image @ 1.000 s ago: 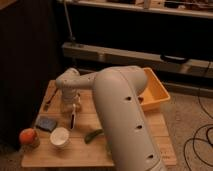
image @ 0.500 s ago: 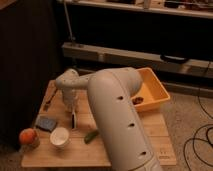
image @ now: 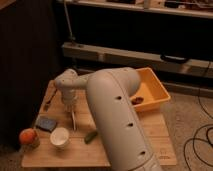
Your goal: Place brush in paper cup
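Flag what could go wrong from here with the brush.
The gripper is shut on one end of the brush, so its long free end may swing or slip. The paper cup is small; the brush could tip it. The blue sponge sits close beside the cup and might get knocked.

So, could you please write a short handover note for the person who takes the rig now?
Gripper: shut on the top end of the brush, low over the table.
Brush: seems to lie on the table, right of the sponge.
Cup: upright near the front edge, left of the brush tip.
Done: grasp.
Left: lift brush, put it in cup.
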